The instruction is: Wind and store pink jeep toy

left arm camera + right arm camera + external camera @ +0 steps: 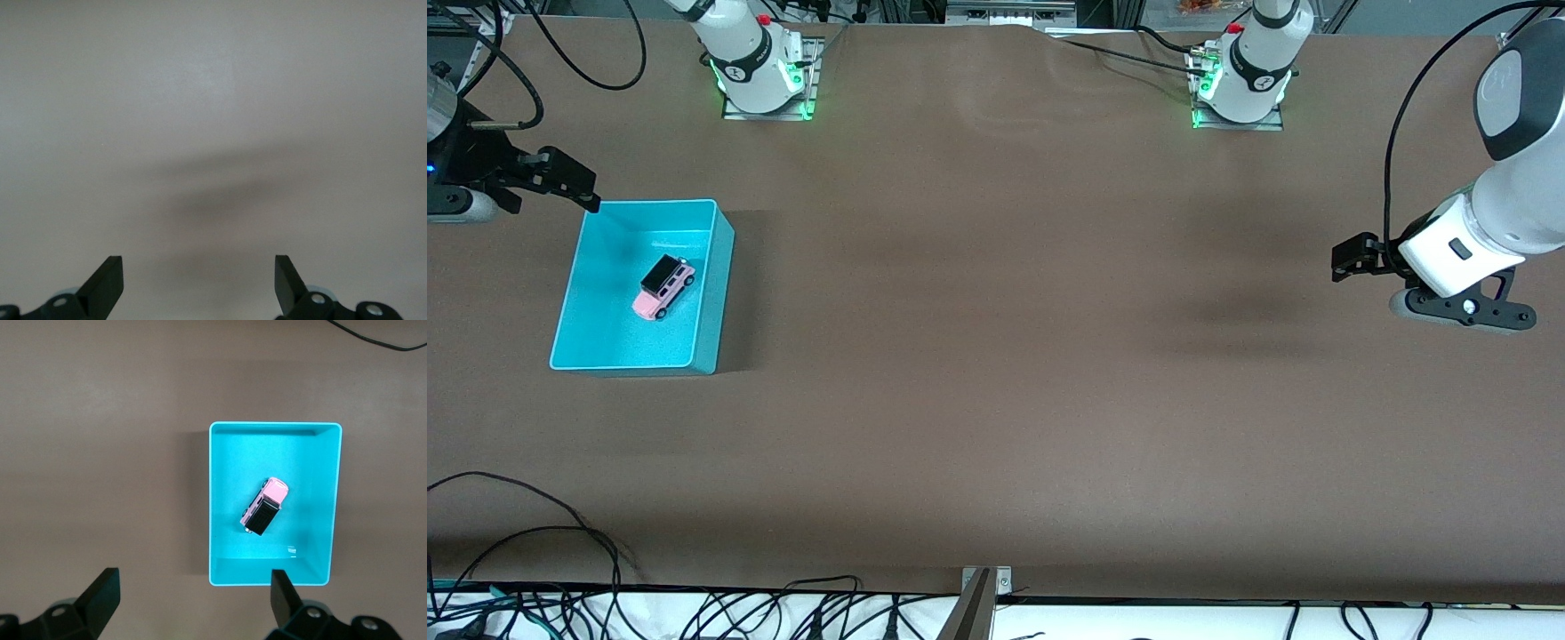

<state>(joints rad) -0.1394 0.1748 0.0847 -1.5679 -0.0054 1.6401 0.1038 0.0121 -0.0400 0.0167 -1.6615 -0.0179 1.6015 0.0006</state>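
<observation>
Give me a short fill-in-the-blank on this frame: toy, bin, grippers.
1. The pink jeep toy sits inside the ____ bin.
2. The jeep's roof is ____.
3. The right gripper, above the bin's corner, has its fingers ____.
4. The left gripper holds ____.

Missing words: turquoise; black; open; nothing

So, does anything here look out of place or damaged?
Nothing stands out. The pink jeep toy sits upright on its wheels inside the turquoise bin, at an angle to its walls, and shows no damage.

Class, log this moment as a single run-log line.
pink jeep toy: in turquoise bin | right pincer: open, above bin corner | left pincer: open, over bare table
</observation>
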